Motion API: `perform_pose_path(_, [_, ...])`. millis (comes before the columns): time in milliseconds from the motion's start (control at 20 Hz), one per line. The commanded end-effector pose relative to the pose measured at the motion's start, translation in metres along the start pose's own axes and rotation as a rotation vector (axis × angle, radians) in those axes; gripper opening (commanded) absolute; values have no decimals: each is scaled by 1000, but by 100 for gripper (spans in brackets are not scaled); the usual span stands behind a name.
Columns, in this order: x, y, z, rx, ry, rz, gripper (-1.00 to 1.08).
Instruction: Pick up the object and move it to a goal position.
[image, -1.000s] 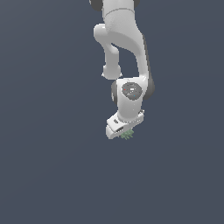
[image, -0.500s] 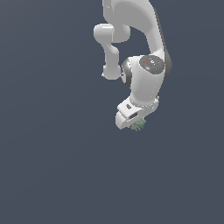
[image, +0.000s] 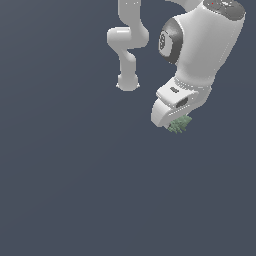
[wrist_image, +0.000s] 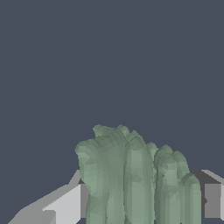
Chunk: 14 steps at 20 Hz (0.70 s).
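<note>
Our white arm (image: 200, 45) fills the upper part of the exterior view, toward its right, bent over a plain dark grey surface (image: 65, 190). At its end the claw (image: 176, 119) points downward, clamped on the clump (image: 180, 124), whose pale green bumps peek out just below the white housing. In the wrist view the clump (wrist_image: 131, 175) sits between the two fingers (wrist_image: 65, 205), pressed from both sides and filling most of the gap. We judge the carry to be under way, with no goal marker visible in either view. To do this well we should keep the grip firm, travel smoothly without jerks, and avoid tilting the wrist, since a lumpy shape could slip between flat pads.
</note>
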<state>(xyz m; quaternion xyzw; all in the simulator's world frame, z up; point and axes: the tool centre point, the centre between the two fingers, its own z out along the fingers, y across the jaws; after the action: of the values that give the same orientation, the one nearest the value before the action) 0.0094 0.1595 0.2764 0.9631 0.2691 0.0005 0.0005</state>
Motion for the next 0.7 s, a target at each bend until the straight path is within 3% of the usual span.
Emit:
perform_pose_path(0, [6,-11,-27,1,-1,0,-100])
perform_pose_path(300, [21,-33,-84,1,-1,0,-100])
perform_pose_path(650, [33,-47,-124,1,-1,1,-100])
